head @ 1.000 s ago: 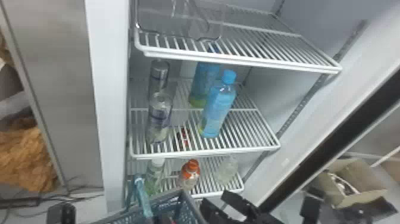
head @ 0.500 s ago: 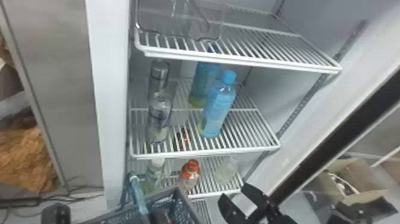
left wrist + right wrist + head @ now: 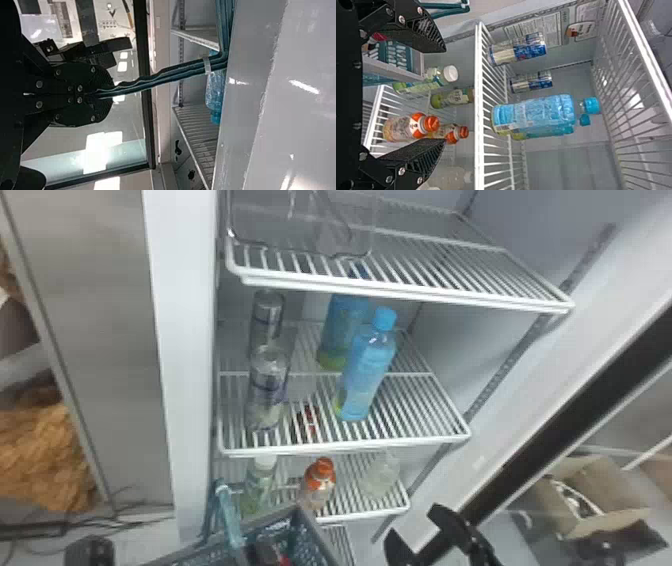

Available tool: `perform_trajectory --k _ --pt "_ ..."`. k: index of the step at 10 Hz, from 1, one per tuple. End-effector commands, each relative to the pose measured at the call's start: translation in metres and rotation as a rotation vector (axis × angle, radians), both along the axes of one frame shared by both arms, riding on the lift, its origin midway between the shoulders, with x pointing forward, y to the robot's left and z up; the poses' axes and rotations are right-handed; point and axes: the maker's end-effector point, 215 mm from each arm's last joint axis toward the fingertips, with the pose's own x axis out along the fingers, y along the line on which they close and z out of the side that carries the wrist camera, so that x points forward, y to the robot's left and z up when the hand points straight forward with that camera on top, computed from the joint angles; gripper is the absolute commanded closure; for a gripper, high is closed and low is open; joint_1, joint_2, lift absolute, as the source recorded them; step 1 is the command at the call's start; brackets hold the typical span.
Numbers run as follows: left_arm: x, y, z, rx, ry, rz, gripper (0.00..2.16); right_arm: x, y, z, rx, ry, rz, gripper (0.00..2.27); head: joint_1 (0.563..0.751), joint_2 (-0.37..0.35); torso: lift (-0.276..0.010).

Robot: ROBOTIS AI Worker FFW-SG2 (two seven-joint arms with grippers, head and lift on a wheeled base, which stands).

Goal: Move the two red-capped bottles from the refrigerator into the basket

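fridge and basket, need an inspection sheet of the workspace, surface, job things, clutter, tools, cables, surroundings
surface: white wire shelves
job's things: front red-capped bottle and rear red-capped bottle upright on the shelf below the blue bottles; basket held before the fridge, with a dark and red item inside, unclear what
clutter: two cans beside the blue bottles
tools: left tool shut on the basket handle; right tool open
cables: loose on the floor
surroundings: open cardboard box at right
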Motion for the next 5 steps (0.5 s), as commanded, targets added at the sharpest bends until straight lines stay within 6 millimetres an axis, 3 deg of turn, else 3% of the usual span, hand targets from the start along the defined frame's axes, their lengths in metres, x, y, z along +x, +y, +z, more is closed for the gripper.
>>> perform_trajectory --k 1,5 --pt "0.002 0.003 0.000 -0.003 0.001 0.010 1.17 0.000 -0.003 0.016 -0.023 -0.059 -0.015 0.24 0.695 -0.350 0.000" --pt "0.005 0.005 0.002 -0.008 0.000 0.023 1.17 -0.004 -0.031 0.032 -0.137 -0.108 -0.065 0.26 0.695 -0.350 0.000"
